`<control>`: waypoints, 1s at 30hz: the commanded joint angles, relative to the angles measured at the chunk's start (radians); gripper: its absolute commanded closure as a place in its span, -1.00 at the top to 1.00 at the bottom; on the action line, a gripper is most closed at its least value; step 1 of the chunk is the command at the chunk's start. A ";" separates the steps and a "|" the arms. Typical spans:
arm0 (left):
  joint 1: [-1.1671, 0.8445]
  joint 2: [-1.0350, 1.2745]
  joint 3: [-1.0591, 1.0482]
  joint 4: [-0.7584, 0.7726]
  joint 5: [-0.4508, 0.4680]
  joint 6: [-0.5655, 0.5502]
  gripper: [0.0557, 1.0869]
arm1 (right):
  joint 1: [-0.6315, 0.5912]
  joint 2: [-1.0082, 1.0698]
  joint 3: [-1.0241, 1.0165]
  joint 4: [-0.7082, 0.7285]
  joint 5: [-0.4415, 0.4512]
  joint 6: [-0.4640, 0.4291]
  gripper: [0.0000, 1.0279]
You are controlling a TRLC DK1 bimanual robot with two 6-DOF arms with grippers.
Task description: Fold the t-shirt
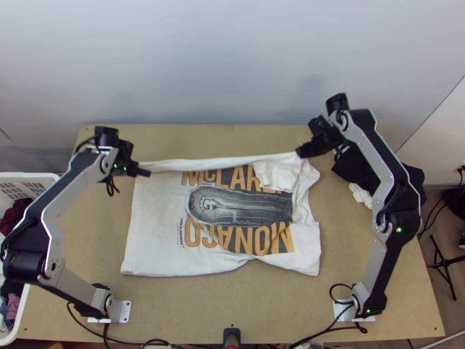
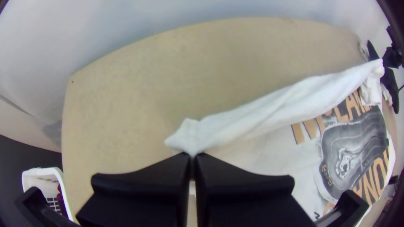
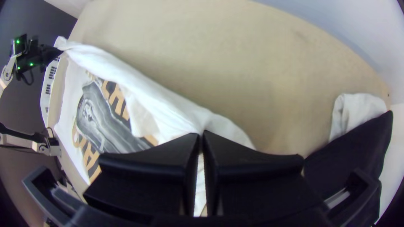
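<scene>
White t-shirt (image 1: 154, 232), orange lettering (image 2: 298, 133), edge (image 1: 215, 165) pinched

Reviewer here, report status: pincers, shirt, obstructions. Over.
Left black pincer, right black pincer: shut on far edge of white printed fabric t-shirt; body spread, wrinkled. Black cloth right, clear of shirt.

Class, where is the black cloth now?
In the top view, the black cloth lies at the right edge of the table, partly behind the right arm, beside a white cloth.
</scene>
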 commanded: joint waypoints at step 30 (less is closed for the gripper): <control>-0.026 -0.175 -0.253 0.049 -0.086 0.055 0.92 | -0.028 -0.211 -0.535 0.122 0.006 -0.019 0.89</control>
